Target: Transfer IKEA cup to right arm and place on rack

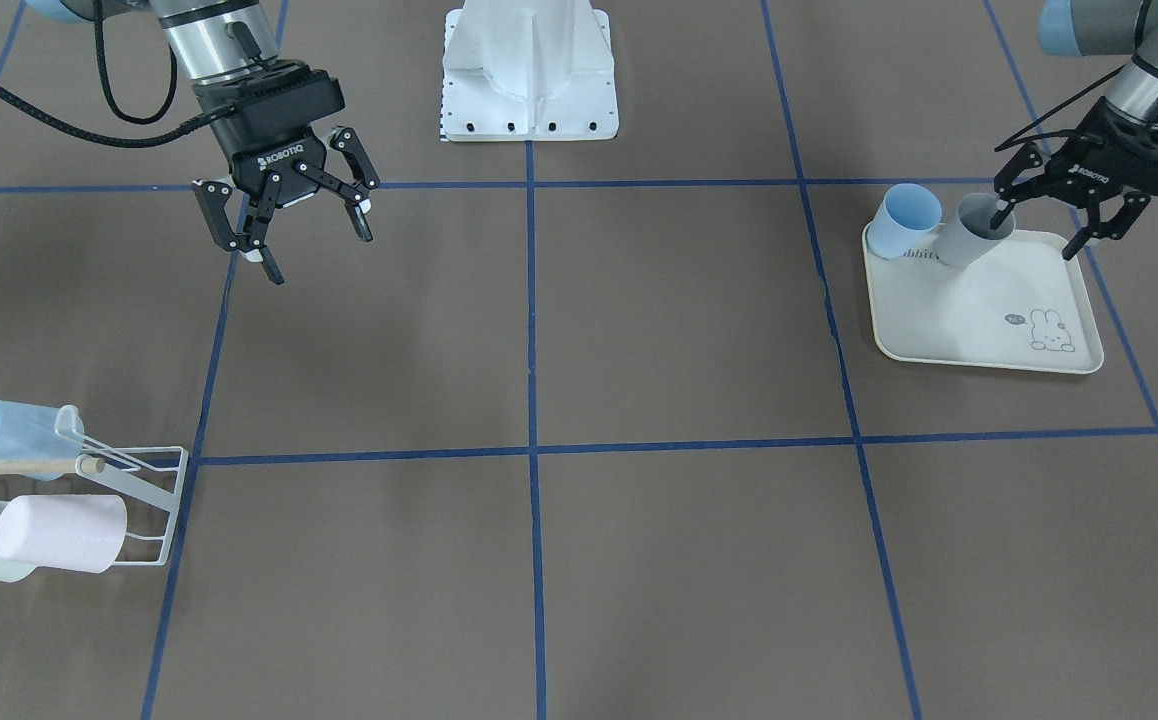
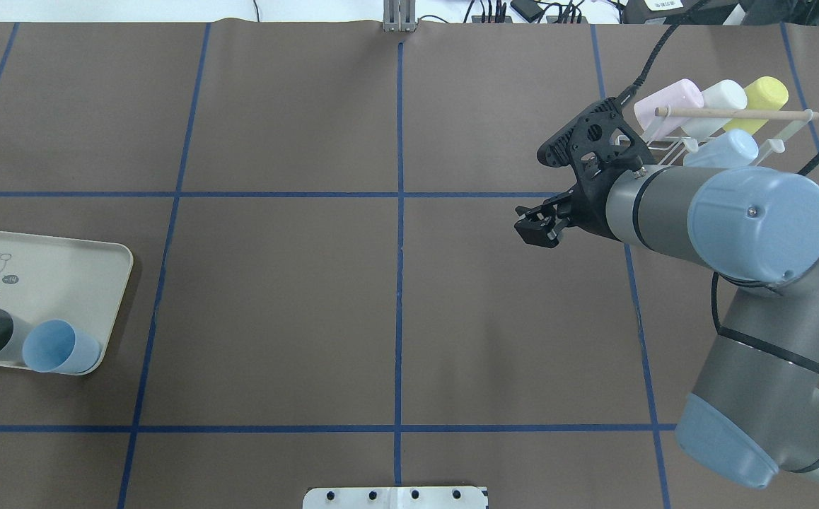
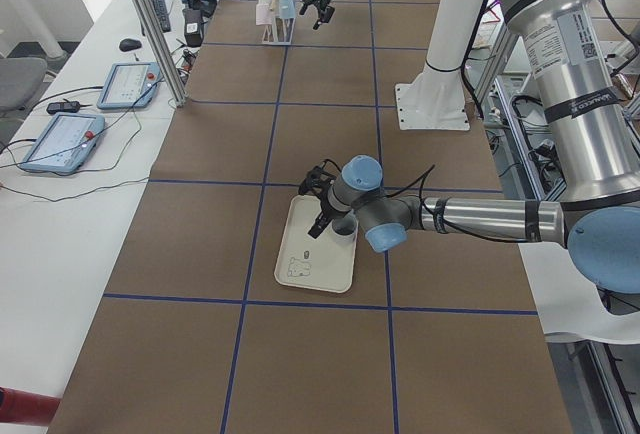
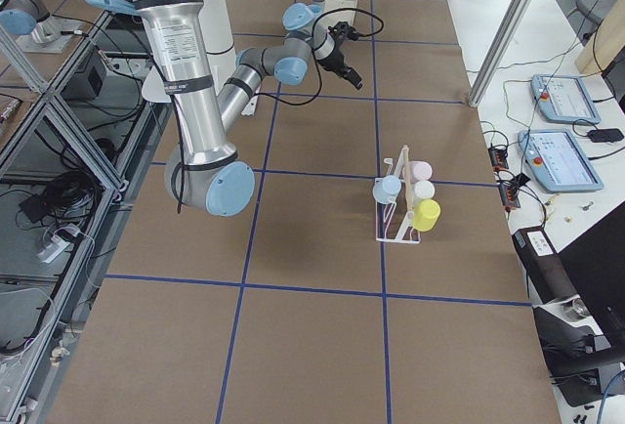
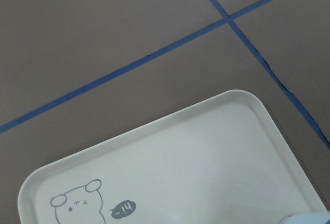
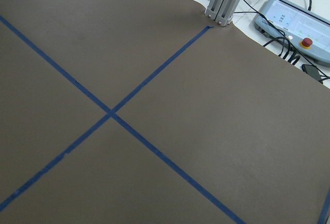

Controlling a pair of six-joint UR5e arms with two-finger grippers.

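Left tool (image 1: 1037,236) spread wide, one finger held above grey cup (image 1: 974,232) on cream tray (image 1: 979,330) | right tool (image 1: 319,255) hung wide, empty, above counter (image 1: 639,350) | rack (image 1: 164,500) stood well apart.

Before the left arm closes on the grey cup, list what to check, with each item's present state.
1. Left gripper straddles the grey cup rim: not yet, fingers still above it.
2. Grey cup stands mouth-up on the tray: ok.
3. Blue cup beside it is clear of the grey cup: cannot tell.
4. Right gripper is open and empty, ready to receive: ok.
5. Rack has a bare prong left: ok.
6. Cup is gripped: not ok, jaws open.
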